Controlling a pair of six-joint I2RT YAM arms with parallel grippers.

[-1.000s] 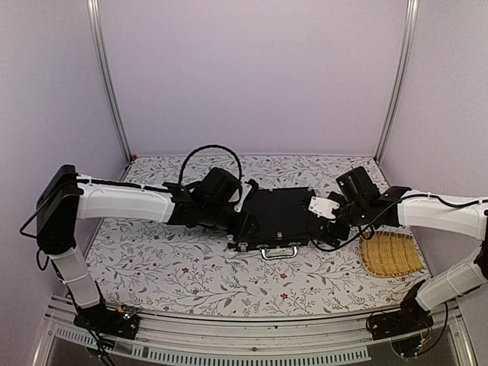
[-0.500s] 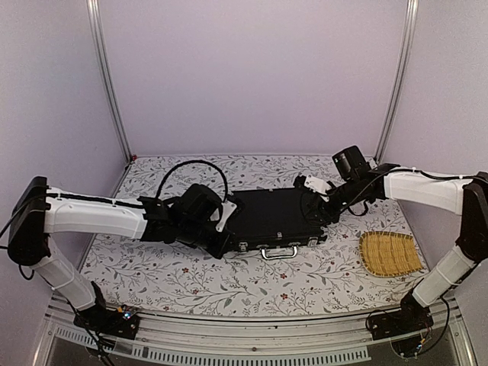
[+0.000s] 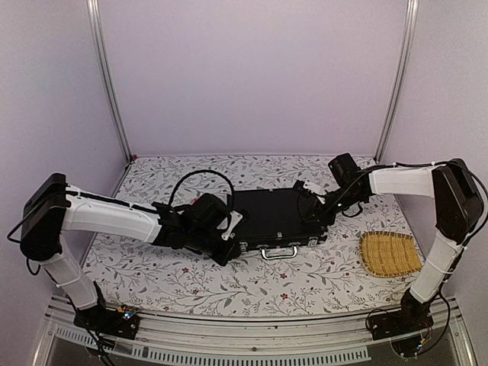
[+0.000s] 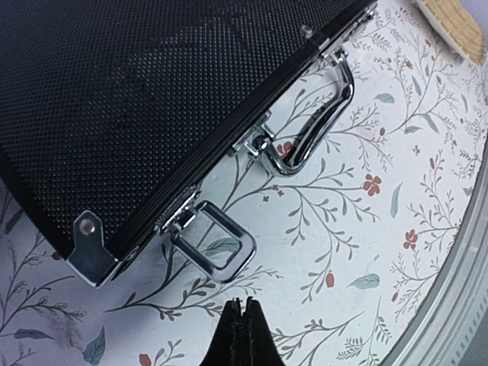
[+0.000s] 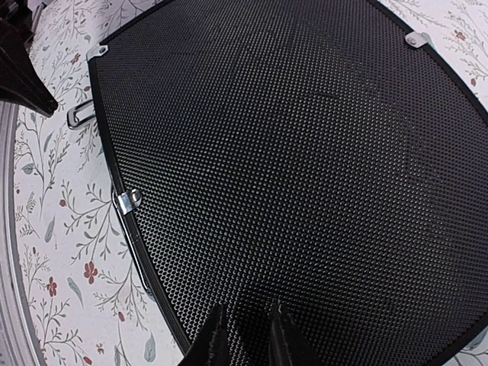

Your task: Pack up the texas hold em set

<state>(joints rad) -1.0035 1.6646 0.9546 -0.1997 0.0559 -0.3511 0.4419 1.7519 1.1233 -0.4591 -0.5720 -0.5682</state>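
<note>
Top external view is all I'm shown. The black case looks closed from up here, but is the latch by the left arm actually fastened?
Observer: It doesn't look fastened. In the left wrist view the latch at that corner of the briefcase is flipped outward, and its silver loop lies flat on the flowered tabletop.
Operator: Is the claw on that side holding the loop?
Observer: No. The left claw is shut with nothing in it. It points at the loop but stops short, with a strip of tabletop showing between them.
</note>
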